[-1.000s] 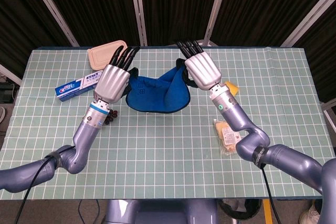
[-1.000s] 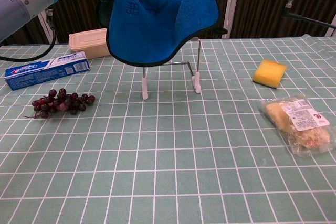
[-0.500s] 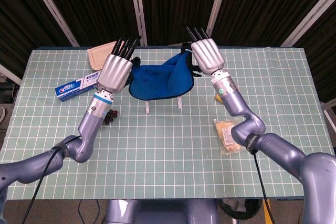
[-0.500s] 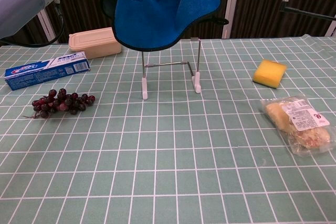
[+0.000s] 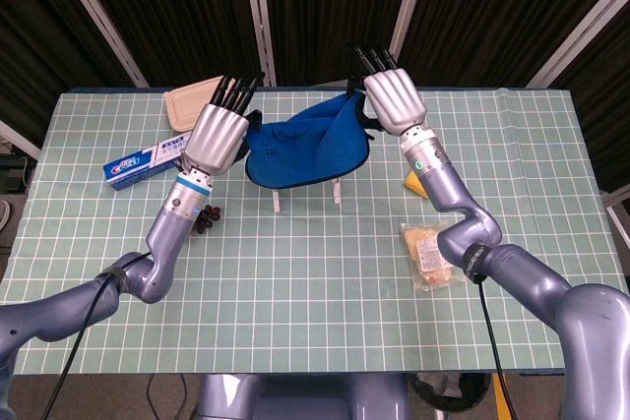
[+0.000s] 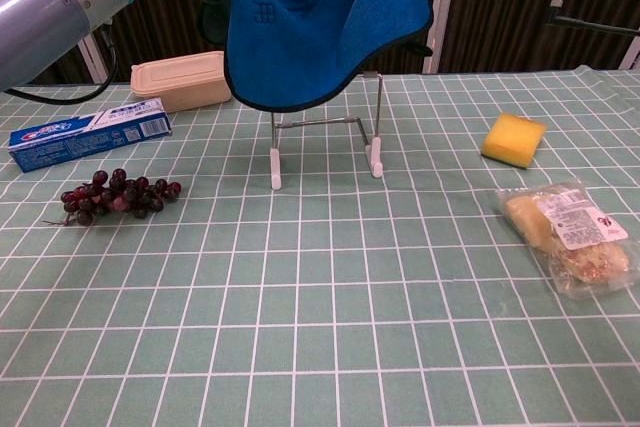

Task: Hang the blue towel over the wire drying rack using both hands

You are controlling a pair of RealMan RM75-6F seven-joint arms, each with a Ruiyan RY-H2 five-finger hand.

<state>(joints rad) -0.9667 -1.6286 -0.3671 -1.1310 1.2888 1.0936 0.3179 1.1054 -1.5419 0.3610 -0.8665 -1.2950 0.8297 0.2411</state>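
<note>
1. The left hand (image 5: 217, 137) is held raised at the left corner of the blue towel (image 5: 305, 150); the corner appears to be gripped beneath its curled fingers, though the contact itself is hidden.
2. The towel is carried slack between both hands, above and in front of the wire drying rack (image 6: 325, 142), whose white feet are planted on the green gridded table (image 6: 320, 287); whether cloth touches the top bar cannot be told.
3. The right hand (image 5: 394, 101) is seen at the opposite corner, fingers likewise closed on the cloth, by judgement.
4. For a clean drape, both corners are best kept level and taut, the sagging middle centred over the bar, and both hands lowered together before release, so the light rack is not tipped.
</note>
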